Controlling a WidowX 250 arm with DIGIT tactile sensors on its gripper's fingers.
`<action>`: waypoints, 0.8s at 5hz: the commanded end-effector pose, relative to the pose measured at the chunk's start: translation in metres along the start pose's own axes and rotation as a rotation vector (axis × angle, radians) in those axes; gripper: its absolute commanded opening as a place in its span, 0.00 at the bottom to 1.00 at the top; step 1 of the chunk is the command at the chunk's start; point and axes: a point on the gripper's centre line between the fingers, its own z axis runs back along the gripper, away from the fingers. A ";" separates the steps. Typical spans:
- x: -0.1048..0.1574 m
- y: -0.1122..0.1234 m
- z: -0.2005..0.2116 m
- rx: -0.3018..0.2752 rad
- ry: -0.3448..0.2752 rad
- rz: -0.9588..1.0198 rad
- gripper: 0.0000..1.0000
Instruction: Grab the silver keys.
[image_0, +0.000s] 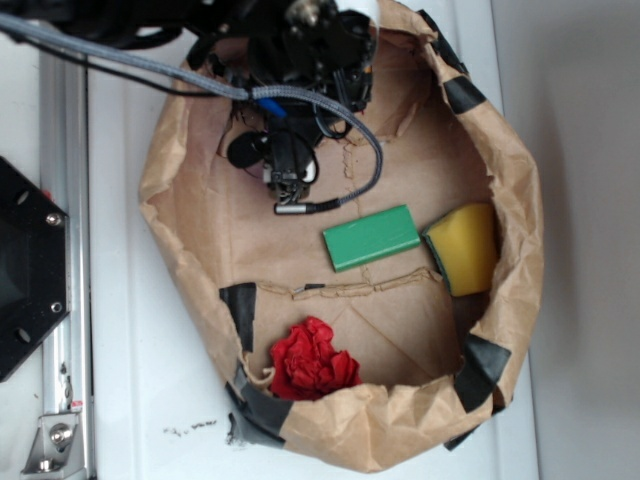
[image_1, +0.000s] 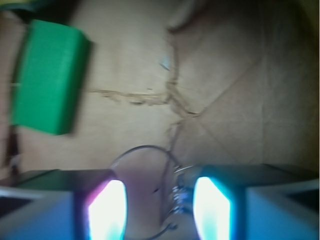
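Parted fingers (image_1: 160, 207) straddle the shiny silver keys on a wire ring (image_1: 172, 197), not yet clamped; green rectangular block (image_1: 47, 77) lies beyond.

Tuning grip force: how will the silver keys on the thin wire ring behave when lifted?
The small shiny silver keys on the thin wire ring lie between the gripper fingers. The loose ring suggests they will probably dangle and swing. Smooth metal looks slippery. Likely light.

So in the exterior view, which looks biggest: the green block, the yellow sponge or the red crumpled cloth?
Red crumpled cloth looks biggest. Yellow sponge shows a little less, partly tucked against the paper bag.
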 end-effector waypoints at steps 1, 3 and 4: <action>-0.006 0.011 0.040 -0.029 -0.088 -0.017 1.00; -0.012 -0.004 0.021 -0.021 -0.079 -0.045 1.00; -0.011 -0.015 0.010 -0.022 -0.064 -0.055 1.00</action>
